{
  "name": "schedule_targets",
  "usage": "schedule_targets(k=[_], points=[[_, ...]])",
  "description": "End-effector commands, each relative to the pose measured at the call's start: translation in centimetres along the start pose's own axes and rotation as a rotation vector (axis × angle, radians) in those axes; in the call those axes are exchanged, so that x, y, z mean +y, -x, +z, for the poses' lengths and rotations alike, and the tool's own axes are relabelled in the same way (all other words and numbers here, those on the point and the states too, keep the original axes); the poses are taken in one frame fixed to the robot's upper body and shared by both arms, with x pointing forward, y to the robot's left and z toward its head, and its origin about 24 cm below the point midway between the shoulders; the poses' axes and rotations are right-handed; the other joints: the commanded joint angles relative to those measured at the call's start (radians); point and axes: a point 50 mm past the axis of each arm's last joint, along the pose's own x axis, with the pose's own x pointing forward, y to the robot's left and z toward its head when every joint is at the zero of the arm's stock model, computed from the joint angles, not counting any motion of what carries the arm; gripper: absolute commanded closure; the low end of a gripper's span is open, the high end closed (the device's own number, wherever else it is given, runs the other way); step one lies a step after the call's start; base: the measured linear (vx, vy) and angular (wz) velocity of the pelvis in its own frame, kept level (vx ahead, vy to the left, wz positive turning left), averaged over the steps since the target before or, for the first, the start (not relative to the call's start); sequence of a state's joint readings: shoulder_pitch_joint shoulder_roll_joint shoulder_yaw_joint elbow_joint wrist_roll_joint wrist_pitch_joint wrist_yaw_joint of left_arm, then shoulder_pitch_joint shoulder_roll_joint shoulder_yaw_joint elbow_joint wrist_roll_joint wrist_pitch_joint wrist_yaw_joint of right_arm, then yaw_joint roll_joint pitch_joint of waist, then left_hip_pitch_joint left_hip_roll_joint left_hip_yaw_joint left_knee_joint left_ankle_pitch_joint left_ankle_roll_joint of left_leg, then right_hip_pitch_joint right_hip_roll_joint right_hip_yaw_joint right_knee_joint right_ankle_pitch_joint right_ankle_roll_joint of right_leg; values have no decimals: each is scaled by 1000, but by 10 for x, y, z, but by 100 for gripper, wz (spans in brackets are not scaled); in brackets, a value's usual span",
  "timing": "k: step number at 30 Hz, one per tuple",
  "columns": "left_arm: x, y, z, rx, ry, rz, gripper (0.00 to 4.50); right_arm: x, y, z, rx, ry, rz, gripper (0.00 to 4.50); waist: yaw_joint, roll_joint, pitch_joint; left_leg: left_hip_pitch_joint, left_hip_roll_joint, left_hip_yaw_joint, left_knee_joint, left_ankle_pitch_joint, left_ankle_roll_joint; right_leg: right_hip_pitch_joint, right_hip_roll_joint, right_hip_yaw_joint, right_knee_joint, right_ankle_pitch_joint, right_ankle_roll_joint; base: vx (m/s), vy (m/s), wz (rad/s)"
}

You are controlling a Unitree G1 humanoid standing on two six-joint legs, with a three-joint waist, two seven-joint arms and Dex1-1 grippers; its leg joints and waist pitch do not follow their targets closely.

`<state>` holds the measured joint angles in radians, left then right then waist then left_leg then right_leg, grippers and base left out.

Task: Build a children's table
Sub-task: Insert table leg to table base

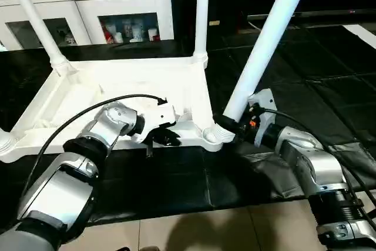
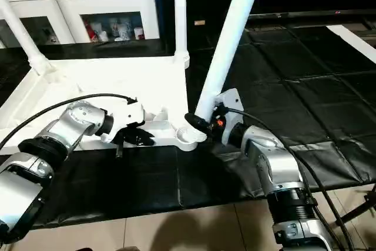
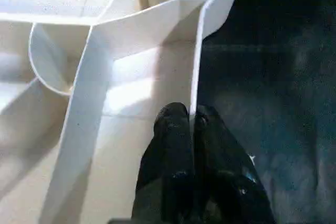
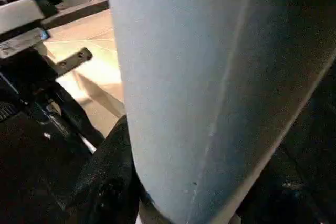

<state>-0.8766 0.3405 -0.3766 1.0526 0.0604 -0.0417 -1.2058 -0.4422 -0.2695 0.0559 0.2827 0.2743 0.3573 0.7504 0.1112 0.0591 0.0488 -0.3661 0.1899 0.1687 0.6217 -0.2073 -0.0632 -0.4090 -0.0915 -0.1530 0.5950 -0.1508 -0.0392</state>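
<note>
left hand [image 3: 191, 124]: I'm pinching the tabletop [image 1: 76, 95] rim, fingers closed on it | right hand [image 1: 230, 126]: I'm gripping the leg [image 1: 267, 45] near its base, beside the corner socket [image 1: 210, 136]

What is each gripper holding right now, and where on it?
The left gripper pinches the upturned tabletop's near edge wall, beside the corner socket. The right gripper clamps the leaning leg near its lower end.

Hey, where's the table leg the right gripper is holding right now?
The leg leans up from the near right corner socket of the upturned table top, gripped near its base by the right gripper.
</note>
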Motion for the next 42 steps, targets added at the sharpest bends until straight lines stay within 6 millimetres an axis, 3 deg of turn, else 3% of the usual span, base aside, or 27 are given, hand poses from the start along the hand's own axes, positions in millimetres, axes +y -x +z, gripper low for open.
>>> schedule_targets(k=[1,5,7,8,13,14,18,19,21,33,42], points=[[5,2,10,-74,62,38,450,4,-6,1,18,10,30,259,3,-5,-78,4,42,-16,-73,-133,47,69,-81,64,-81,-322,-118,0,0,0],[0,-12,14,-118,136,50,450,0,-13,2,35,22,-3,259,1,-10,-82,-1,45,-17,-71,-108,56,72,-84,67,-69,-254,-154,0,0,0],[-3,-17,11,-99,104,80,450,1,-15,1,36,25,4,259,0,-9,-81,0,42,-16,-70,-114,60,72,-83,65,-73,-268,-149,0,0,0],[-5,-19,9,-89,79,79,450,0,-16,1,39,29,4,259,0,-15,-79,-1,40,-15,-71,-114,65,73,-82,64,-77,-295,-134,0,0,0],[-8,-21,8,-90,46,89,450,-4,-17,0,49,41,-23,259,-3,-11,-76,4,42,-15,-74,-130,60,68,-80,63,-86,-345,-105,0,0,0],[-7,-19,10,-112,29,104,450,-7,-16,1,30,52,-39,259,-4,-15,-76,3,40,-15,-74,-135,58,68,-82,64,-87,-358,-100,0,0,0],[-8,-15,11,-137,10,98,450,-11,-12,0,27,64,-47,259,-5,-12,-79,1,43,-16,-74,-120,61,69,-80,65,-81,-326,-107,0,0,0],[-8,-15,10,-133,11,91,450,-12,-11,-1,40,69,-63,259,-5,-8,-79,1,44,-17,-74,-117,62,68,-79,66,-78,-313,-111,0,0,0],[-9,-14,8,-127,9,84,450,-14,-10,-3,48,72,-78,259,-8,-11,-79,1,44,-17,-74,-116,64,69,-79,66,-75,-288,-122,0,0,0],[-8,-11,10,-184,74,76,450,-15,-3,-12,101,26,-36,259,-15,-12,-77,1,41,-14,-73,-120,75,70,-79,65,-81,-318,-123,0,0,0],[-11,-14,11,-139,-6,72,450,-16,-7,-17,57,-41,-39,259,-18,-11,-76,1,42,-15,-74,-134,72,69,-80,65,-82,-316,-129,0,0,0]])
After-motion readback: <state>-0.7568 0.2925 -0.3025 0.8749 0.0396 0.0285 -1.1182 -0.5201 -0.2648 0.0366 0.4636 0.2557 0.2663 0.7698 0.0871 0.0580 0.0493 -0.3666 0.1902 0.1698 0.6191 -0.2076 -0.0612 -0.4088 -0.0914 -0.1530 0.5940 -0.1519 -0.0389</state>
